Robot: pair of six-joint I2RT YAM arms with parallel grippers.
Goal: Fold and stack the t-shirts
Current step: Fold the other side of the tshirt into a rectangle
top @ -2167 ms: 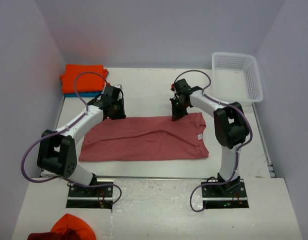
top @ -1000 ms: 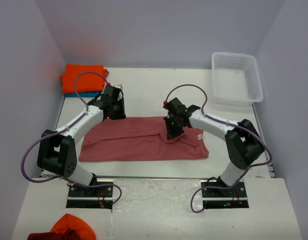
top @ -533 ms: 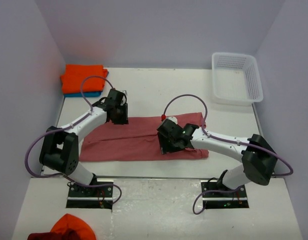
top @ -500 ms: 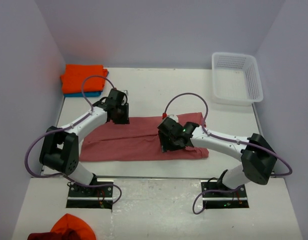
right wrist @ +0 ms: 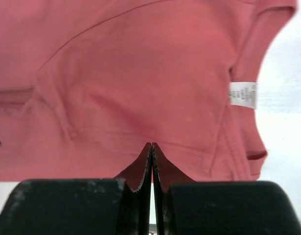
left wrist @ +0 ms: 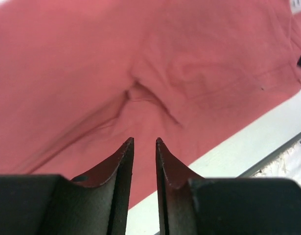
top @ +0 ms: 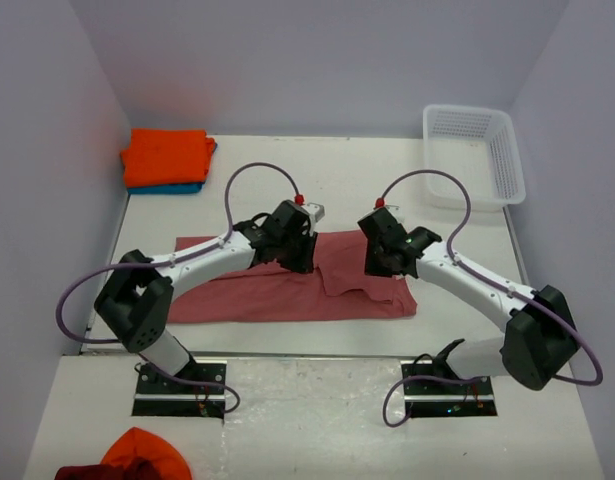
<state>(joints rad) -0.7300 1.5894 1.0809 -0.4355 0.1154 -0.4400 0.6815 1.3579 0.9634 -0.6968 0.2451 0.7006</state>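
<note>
White tabletop, lavender walls: at the far left corner the orange t-shirt (top: 167,157) sits folded on the teal-blue t-shirt (top: 179,188), so two look done. Mid-table and nearer, the salmon-red t-shirt (top: 237,295) lies as a long strip, seemingly halved lengthwise, with crosswise folds and stacking left to do. Over its middle the left gripper (left wrist: 142,143) hovers, fingers narrowly parted on nothing. Rightward, the right gripper (right wrist: 151,145) has fingers pressed together, near the white tag (right wrist: 243,94).

creased salmon-red t-shirt (left wrist: 199,54), fingers (left wrist: 122,166) slightly apart
</note>
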